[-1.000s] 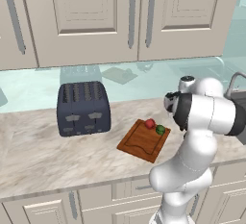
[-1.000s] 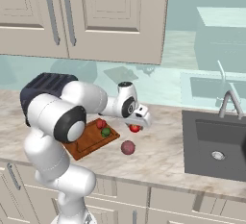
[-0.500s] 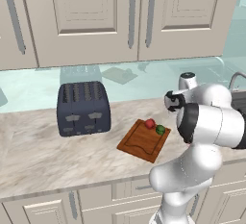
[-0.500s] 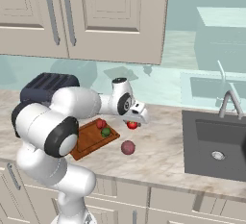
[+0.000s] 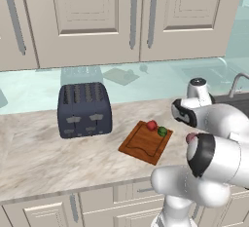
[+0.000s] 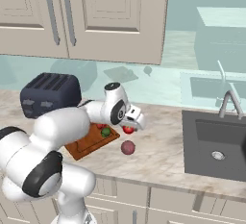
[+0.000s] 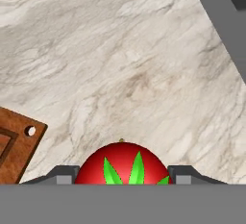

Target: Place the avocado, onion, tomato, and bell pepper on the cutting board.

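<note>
**Tomato pinched, claw carrying it toward the board**

The claw (image 7: pixel 123 180) pinches the tomato (image 7: pixel 123 164) between its fingers. Over the last second the arm has swung and the claw with the tomato has drawn nearer the board (image 6: pixel 91 140), hovering just beside its sink-side corner. On the board lie the pepper (image 5: pixel 151 125) and avocado (image 5: pixel 162 131). The onion (image 6: pixel 128 147) waits on the tabletop (image 7: pixel 120 64), near the board's sink-side corner. Judging by this, two items remain to place.

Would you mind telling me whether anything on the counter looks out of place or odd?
Nothing looks spilled or damaged. The onion sits on the counter off the cutting board, which already holds the avocado and bell pepper. The tomato is between the hand's fingers.
</note>
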Robot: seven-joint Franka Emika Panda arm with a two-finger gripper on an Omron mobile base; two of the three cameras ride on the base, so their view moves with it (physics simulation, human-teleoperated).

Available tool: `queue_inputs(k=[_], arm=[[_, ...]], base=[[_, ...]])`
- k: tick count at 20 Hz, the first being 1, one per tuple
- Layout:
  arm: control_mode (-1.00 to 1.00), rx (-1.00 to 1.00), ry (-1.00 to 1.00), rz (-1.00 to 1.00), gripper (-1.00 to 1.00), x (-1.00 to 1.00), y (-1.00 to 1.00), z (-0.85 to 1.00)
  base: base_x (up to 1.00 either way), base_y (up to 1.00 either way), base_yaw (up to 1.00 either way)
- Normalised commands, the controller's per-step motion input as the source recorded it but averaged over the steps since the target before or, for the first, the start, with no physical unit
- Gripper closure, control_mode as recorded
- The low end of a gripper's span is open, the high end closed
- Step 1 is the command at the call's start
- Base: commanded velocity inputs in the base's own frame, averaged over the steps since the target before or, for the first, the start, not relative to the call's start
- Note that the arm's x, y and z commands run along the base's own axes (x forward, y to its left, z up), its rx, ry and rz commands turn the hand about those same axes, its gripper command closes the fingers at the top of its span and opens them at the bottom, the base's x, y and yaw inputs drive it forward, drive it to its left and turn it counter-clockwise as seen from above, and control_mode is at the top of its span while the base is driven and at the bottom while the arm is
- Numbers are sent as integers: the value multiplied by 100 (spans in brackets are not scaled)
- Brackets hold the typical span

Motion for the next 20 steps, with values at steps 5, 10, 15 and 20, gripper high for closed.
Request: queue_inputs(k=[5, 10, 15, 20], arm=[[-100, -7, -6, 0, 100, -34, 37, 36], [-100, -7, 0, 0, 100, -22, 49, 32], [-100, -5, 1, 0, 100, -14, 54, 20], [-100, -1, 4, 0, 100, -12, 53, 5]], base=[[0, 0, 0], [0, 0, 0], [0, 0, 0], [0, 0, 0]])
